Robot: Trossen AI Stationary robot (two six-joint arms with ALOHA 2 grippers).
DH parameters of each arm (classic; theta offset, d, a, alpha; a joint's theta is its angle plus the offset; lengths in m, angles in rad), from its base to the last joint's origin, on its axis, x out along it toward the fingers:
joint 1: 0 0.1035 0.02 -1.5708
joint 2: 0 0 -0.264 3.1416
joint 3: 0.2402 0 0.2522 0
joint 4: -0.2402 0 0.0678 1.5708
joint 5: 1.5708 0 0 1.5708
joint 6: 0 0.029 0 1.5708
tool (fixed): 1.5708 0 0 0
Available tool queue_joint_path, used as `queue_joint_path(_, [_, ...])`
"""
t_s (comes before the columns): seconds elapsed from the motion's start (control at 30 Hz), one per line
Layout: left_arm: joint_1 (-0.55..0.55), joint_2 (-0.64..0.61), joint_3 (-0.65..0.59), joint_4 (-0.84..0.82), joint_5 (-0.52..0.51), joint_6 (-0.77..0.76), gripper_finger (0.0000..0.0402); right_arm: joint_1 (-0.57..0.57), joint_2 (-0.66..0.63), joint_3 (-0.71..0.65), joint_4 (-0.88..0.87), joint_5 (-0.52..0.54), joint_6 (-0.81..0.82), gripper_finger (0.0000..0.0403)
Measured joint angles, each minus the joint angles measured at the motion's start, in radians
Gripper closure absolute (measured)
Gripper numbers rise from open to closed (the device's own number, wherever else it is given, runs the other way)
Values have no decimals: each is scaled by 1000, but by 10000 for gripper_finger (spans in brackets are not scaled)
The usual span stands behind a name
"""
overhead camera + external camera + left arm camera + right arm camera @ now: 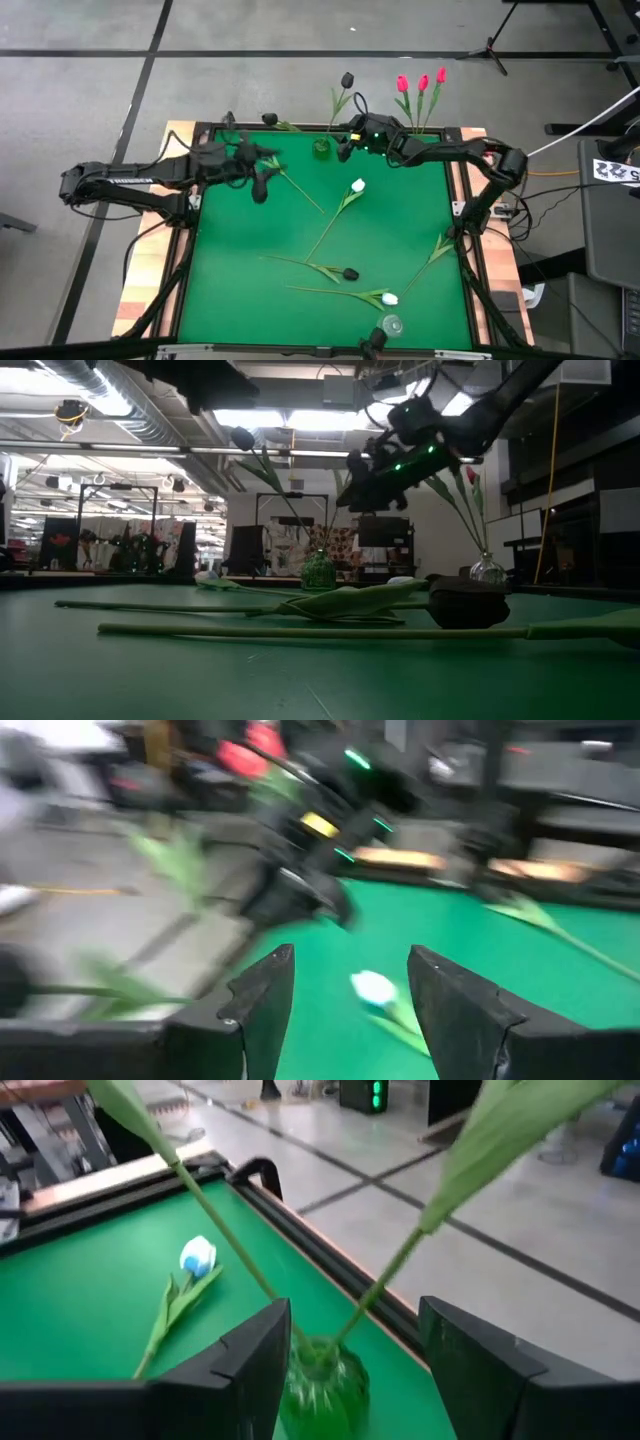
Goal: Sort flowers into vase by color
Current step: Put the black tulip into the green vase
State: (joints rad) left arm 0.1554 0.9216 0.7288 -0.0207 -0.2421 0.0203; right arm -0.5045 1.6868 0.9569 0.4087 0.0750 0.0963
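- We see a desk [240, 300] with a green felt top and a dark raised rim; artificial tulips with long thin green stems lie scattered on it.
- Our landmark is a small green glass vase [321, 148] at the desk's far edge. It holds two black-headed tulips [347, 80], whose stems lean apart.
- The right claw [345, 148] hangs just beside the green vase. In the right wrist view its two dark fingers [240, 1380] stand wide on either side of the vase [325, 1385], gripping nothing.
- To the right of the green vase stands a clear glass vase [488, 570] with three red-pink tulips [421, 83].
- The left claw [262, 190] hovers over the felt to the left of the green vase, well apart from it. Its fingers [262, 1005] are spread wide and empty.
- A white-headed tulip [358, 186] lies on the felt near the green vase, toward the desk's middle.
- Farther from the vase lie a black-headed tulip [349, 272] and a second white-headed tulip [389, 298].
- Another clear vase [391, 325] stands at the near edge, opposite the green vase.
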Motion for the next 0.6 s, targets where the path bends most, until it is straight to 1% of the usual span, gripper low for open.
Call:
queue_joint_path(0.07, [-12, 37, 0, 1, 83, -31, 208, 0, -51, 0, -91, 0, -2, 182])
queue_joint_path(0.17, [-32, 101, 0, -2, 170, -84, 208, 0, -131, 0, -216, 0, -4, 182])
queue_joint_path(0.23, [-46, 133, 1, -49, 231, -119, 208, 0, -181, 0, -295, 0, -4, 182])
queue_joint_path(0.33, [-79, 172, 1, -142, 326, -127, 208, 1, -243, 0, -394, 1, -3, 182])
queue_joint_path(0.37, [-93, 184, 1, -173, 347, -127, 208, 1, -256, 0, -412, 1, -4, 182])
queue_joint_path(0.5, [-157, 218, 1, -198, 392, -122, 208, 1, -293, 0, -459, 2, -4, 182])
queue_joint_path(0.6, [-222, 247, 1, -199, 401, -101, 208, 1, -299, 0, -467, 1, -4, 182])
